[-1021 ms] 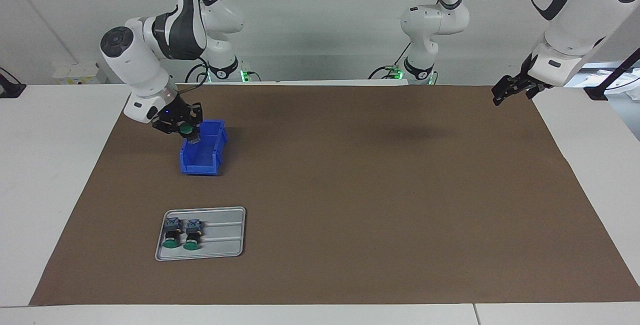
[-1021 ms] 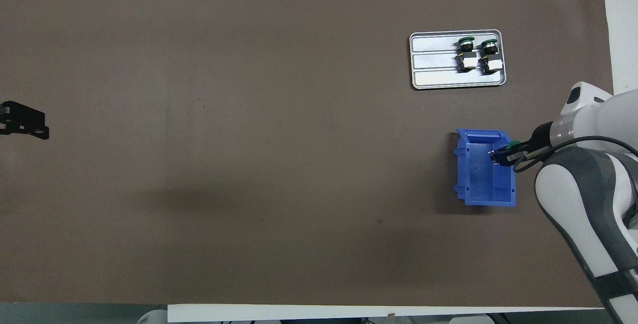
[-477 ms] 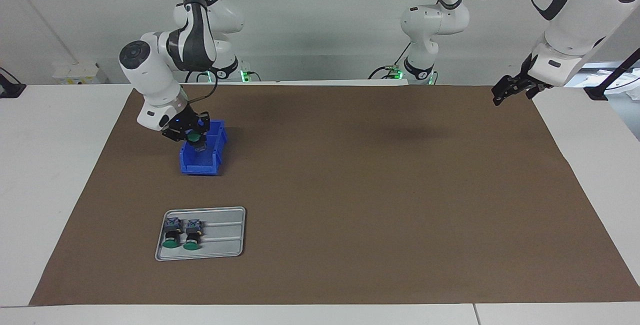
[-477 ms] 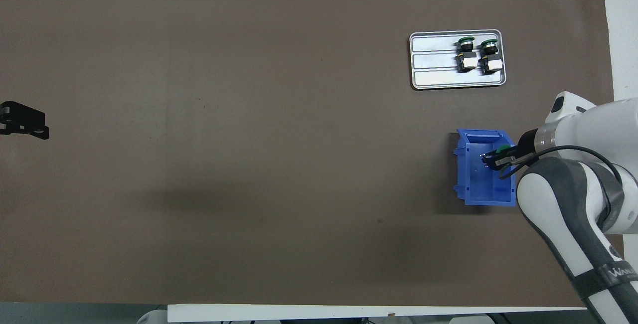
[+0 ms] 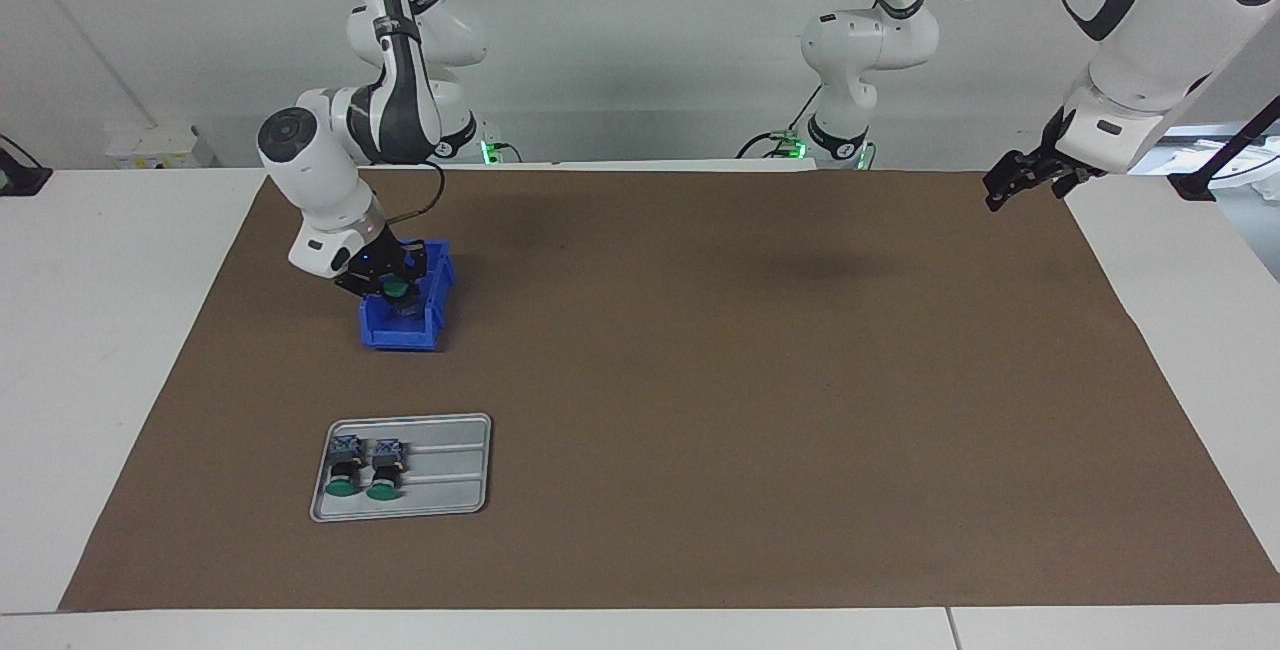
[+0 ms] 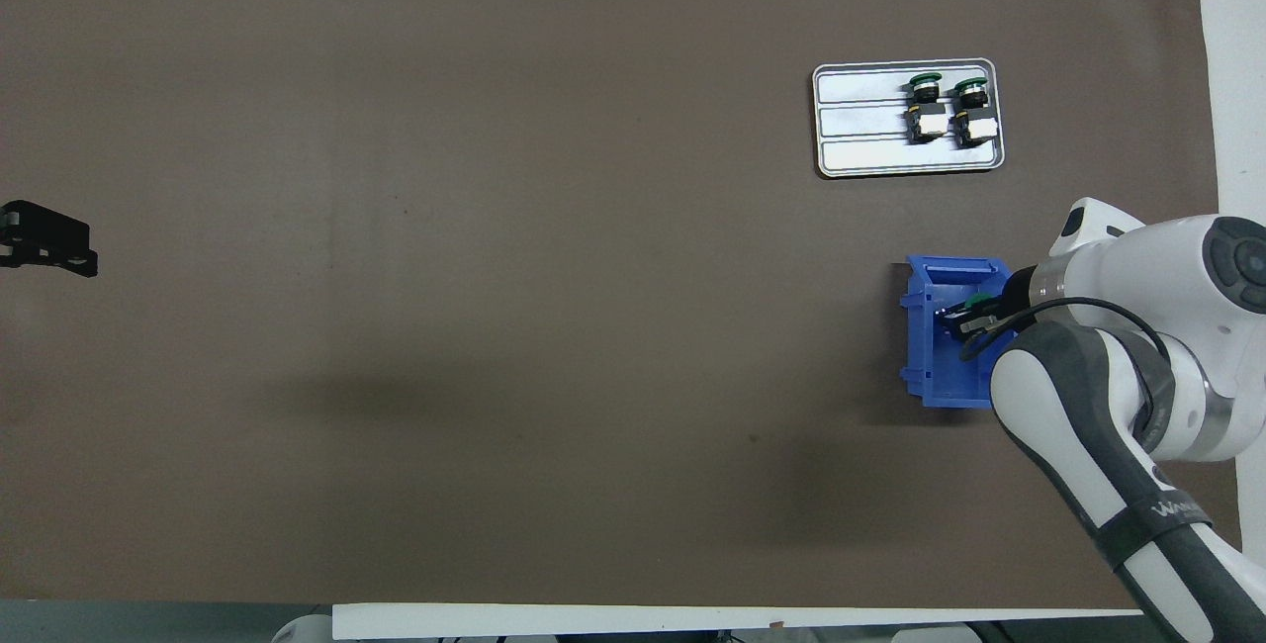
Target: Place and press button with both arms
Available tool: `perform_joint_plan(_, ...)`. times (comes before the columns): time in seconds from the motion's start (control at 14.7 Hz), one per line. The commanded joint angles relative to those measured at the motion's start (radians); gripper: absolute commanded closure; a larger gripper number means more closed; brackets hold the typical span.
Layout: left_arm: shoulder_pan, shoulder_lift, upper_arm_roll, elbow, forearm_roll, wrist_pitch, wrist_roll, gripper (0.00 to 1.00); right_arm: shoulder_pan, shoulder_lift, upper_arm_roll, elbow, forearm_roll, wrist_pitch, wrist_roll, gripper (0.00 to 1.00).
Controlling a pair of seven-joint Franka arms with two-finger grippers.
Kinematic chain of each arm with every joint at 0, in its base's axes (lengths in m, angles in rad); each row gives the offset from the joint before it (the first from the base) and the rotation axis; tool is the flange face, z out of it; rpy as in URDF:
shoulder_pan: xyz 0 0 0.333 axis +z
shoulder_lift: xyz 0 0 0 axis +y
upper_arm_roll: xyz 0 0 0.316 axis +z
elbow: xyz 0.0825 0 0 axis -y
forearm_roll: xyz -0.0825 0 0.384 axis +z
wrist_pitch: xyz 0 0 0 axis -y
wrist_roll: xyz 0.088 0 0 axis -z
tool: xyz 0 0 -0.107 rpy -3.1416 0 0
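My right gripper (image 5: 398,292) is shut on a green-capped button (image 5: 396,285) and holds it down inside the blue bin (image 5: 415,328); in the overhead view the gripper (image 6: 964,319) and the button (image 6: 977,302) sit over the bin (image 6: 932,366). Two more green-capped buttons (image 5: 348,471) (image 5: 385,467) lie side by side on the grey tray (image 5: 450,490), also in the overhead view (image 6: 926,107) (image 6: 971,109). My left gripper (image 5: 1005,188) waits raised over the mat's edge at the left arm's end of the table, also in the overhead view (image 6: 45,249).
A brown mat (image 5: 700,380) covers most of the white table. The grey tray (image 6: 860,143) lies farther from the robots than the blue bin, both toward the right arm's end.
My right gripper has carried the button from above the bin's rim down into the bin. The left arm has not moved.
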Motion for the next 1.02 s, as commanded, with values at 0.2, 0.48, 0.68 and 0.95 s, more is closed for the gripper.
perform_joint_plan(0.2, 0.008, -0.010, -0.004, -0.004, 0.016, -0.006, 0.001, 0.00, -0.001, -0.013, 0.003, -0.036, 0.015, 0.055, -0.019, 0.52)
perform_joint_plan(0.48, 0.008, -0.010, -0.004, -0.004, 0.016, -0.006, 0.001, 0.00, -0.001, -0.013, 0.003, -0.033, 0.012, 0.053, -0.019, 0.48)
perform_joint_plan(0.68, 0.008, -0.010, -0.004, -0.002, 0.016, -0.006, 0.011, 0.00, -0.001, -0.011, 0.003, -0.025, 0.009, 0.042, -0.019, 0.48)
perform_joint_plan(0.95, 0.006, -0.010, -0.007, -0.004, 0.016, -0.009, 0.009, 0.00, -0.001, -0.010, 0.004, 0.049, 0.005, -0.055, -0.034, 0.48)
